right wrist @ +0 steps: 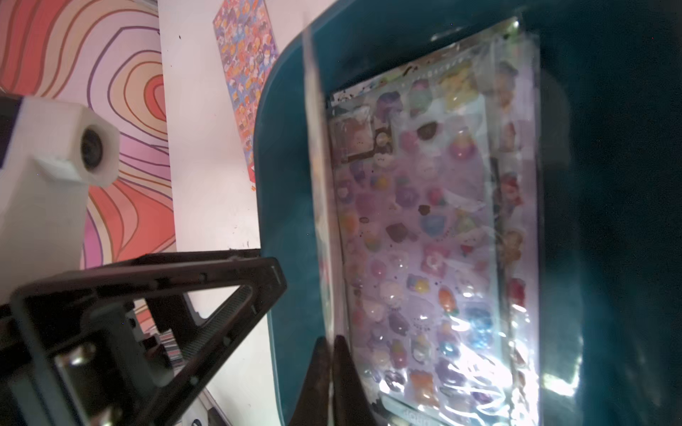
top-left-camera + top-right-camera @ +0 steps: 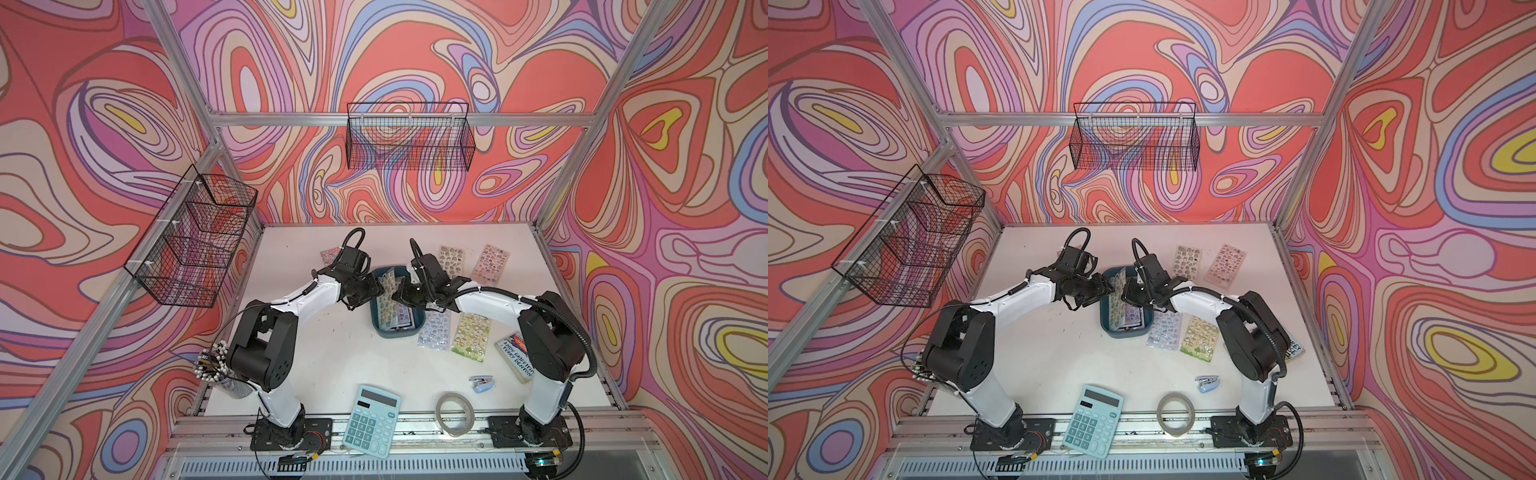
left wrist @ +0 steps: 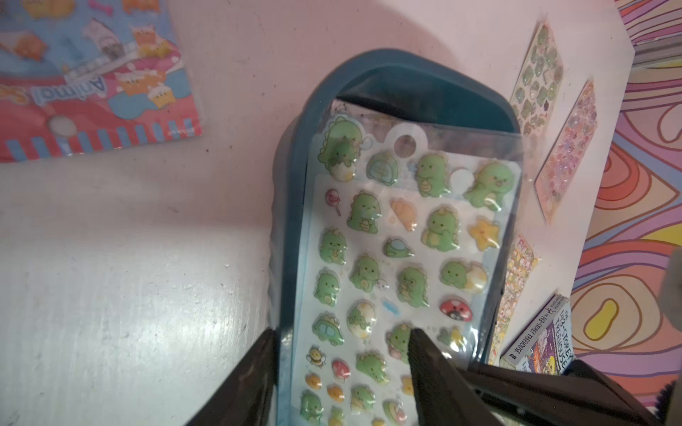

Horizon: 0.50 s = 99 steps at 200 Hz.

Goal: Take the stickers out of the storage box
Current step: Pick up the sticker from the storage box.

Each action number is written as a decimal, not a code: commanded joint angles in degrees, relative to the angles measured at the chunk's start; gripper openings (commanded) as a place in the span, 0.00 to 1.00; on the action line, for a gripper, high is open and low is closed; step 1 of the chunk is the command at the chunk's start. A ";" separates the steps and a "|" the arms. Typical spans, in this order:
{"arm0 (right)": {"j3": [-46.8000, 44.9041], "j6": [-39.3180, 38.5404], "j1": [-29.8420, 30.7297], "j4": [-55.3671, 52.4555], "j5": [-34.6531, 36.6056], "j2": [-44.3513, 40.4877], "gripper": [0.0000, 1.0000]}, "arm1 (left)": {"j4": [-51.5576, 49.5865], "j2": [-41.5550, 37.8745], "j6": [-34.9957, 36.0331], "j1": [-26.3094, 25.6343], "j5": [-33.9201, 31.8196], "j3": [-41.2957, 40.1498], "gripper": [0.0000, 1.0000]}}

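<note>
The storage box [image 2: 376,320] sat mid-table between both arms. The right gripper [image 1: 331,345] was pinched closed on the green dinosaur sheet [image 3: 398,236], held edge-up over the box. The left gripper [image 3: 343,332] stood partly wide, one finger over that sheet. Further stickers [image 1: 424,239] lay inside the box. Loose sheets [image 2: 469,334] lay on the table [image 2: 332,353] to its right.

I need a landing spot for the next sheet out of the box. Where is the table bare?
Bare: the wide patch between the box, left arm and calculator. Crowded: right of the box, with sheets, a book and a stapler.
</note>
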 commanded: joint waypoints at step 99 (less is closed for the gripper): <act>10.09 -11.58 -5.62 -8.85 -3.15 -2.84 0.00 | -7.41 -7.01 3.61 0.42 -3.99 7.19 0.88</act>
